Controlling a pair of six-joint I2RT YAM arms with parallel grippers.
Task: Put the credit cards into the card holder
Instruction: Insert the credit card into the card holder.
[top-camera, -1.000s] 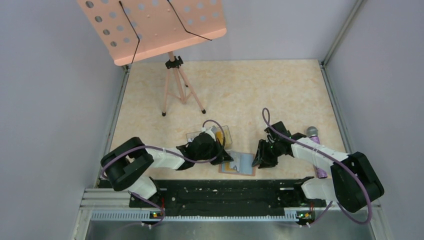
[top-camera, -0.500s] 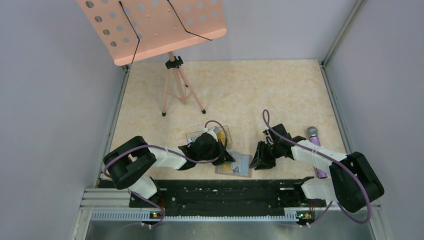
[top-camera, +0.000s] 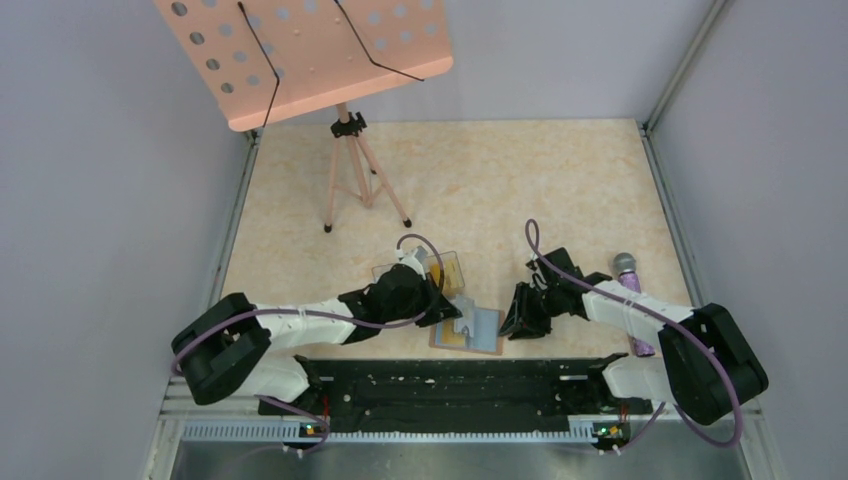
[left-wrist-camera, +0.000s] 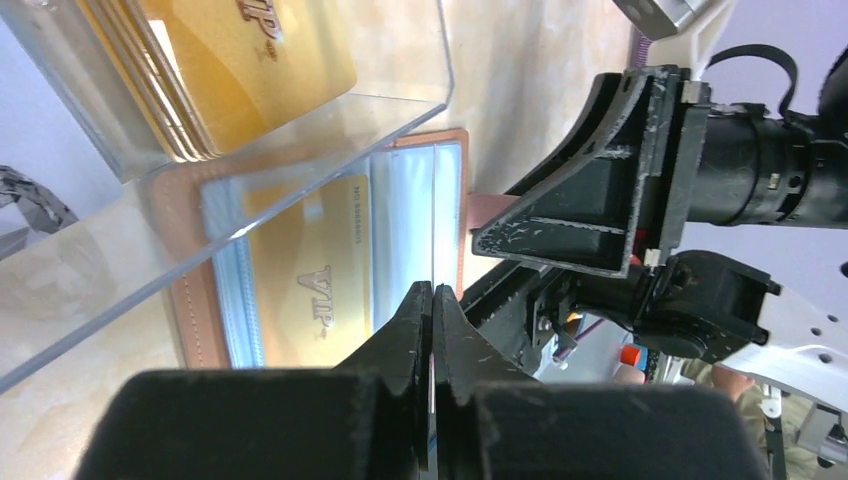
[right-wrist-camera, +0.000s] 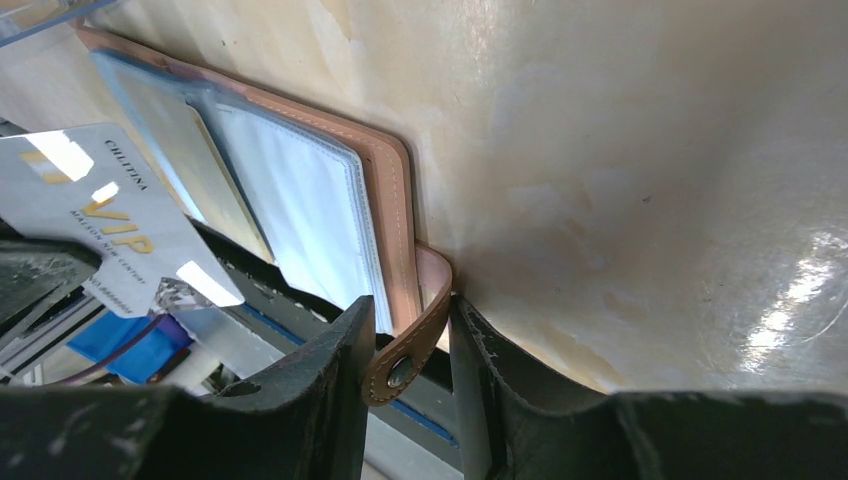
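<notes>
Top external view shows both arms low over the near part of the table (top-camera: 520, 170). The holder (top-camera: 480, 335) lies open and flat near the front edge, between the two grippers. The left gripper (top-camera: 450, 308) is at the holder's left side, with its jaws pressed together on a pale card (right-wrist-camera: 110, 245) that has gold "VIP" print. In the left wrist view the jaws almost meet, with only a thin line between them. The pale card is tilted above the holder's left page; I cannot tell if it touches the page.

The right gripper (right-wrist-camera: 408, 312) is narrow and holds the holder by its tab (right-wrist-camera: 400, 370), which sits between the two fingers at the holder's right edge. One gold card (left-wrist-camera: 310, 290) is already inside a clear pocket of the holder.

The clear box (left-wrist-camera: 330, 130) stands just behind the holder, on the left gripper's side. More gold cards (left-wrist-camera: 240, 60) lean inside it in a stack.
</notes>
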